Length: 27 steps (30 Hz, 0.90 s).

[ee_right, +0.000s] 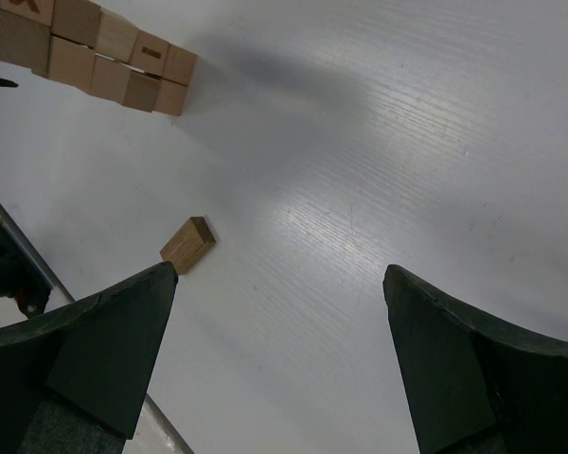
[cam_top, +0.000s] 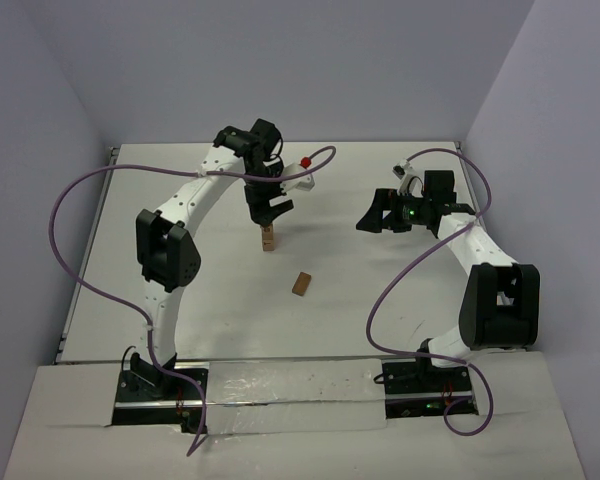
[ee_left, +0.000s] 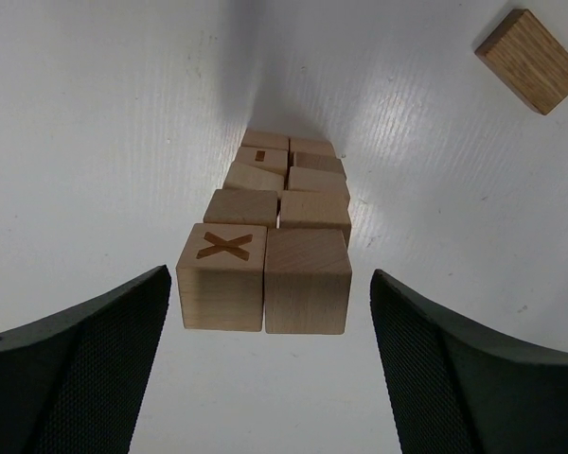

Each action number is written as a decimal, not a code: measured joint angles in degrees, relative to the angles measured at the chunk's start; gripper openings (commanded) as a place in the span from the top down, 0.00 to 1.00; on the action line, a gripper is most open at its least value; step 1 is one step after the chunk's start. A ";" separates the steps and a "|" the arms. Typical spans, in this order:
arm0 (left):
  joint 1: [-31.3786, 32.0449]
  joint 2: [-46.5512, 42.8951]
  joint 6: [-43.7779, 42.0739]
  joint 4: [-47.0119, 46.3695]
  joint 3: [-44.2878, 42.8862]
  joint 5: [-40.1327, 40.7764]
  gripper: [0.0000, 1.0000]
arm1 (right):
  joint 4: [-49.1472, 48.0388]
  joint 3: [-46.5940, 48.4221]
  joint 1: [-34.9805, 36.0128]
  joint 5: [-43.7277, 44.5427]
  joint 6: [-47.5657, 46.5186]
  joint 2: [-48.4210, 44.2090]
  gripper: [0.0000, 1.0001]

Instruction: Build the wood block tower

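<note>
The tower point(cam_top: 268, 238) sits mid-table, a bit left of centre. From the left wrist cam it's 2 blocks wide and several layers deep, and the top pair is a cube with an X point(ee_left: 222, 276) touching a plain cube point(ee_left: 307, 281). The left gripper point(cam_top: 270, 214) hangs right over it, fingers spread with a gap on each side of that pair, gripping nothing. 1 flatter, darker loose block point(cam_top: 301, 284) lies alone near the tower, toward the arm bases. The right gripper point(ee_right: 279, 272) is spread wide and empty, well off to the right. The table point(cam_top: 230, 330) is white with faint grain, the walls point(cam_top: 280, 60) are pale lavender, and purple cables point(cam_top: 80, 190) loop off both arms. In the top cam the left gripper blocks the tower's upper part.
</note>
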<state>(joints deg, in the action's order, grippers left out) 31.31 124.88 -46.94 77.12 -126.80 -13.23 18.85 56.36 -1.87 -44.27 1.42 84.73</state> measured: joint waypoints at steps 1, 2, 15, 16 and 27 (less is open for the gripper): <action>0.03 0.00 0.01 0.00 0.00 0.00 0.01 | 0.00 0.00 0.00 0.00 -0.01 0.00 0.03; 0.06 0.00 0.01 0.00 0.00 0.02 0.01 | 0.00 0.00 0.00 0.00 -0.01 0.00 0.03; 0.96 -2.33 0.18 0.07 -2.44 -0.04 0.01 | 0.00 0.00 0.00 -0.02 0.01 0.00 0.00; 1.06 -3.23 0.23 0.06 -2.73 -0.09 0.01 | 0.00 0.00 0.00 0.00 0.01 0.00 0.00; -3.94 -25.77 5.44 -7.56 3.27 -5.83 0.01 | 0.51 0.00 2.53 1.86 -1.28 -0.44 0.00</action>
<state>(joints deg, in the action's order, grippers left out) 27.37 99.11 -41.51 69.57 -123.53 -19.06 19.36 56.36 0.66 -42.41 0.14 84.29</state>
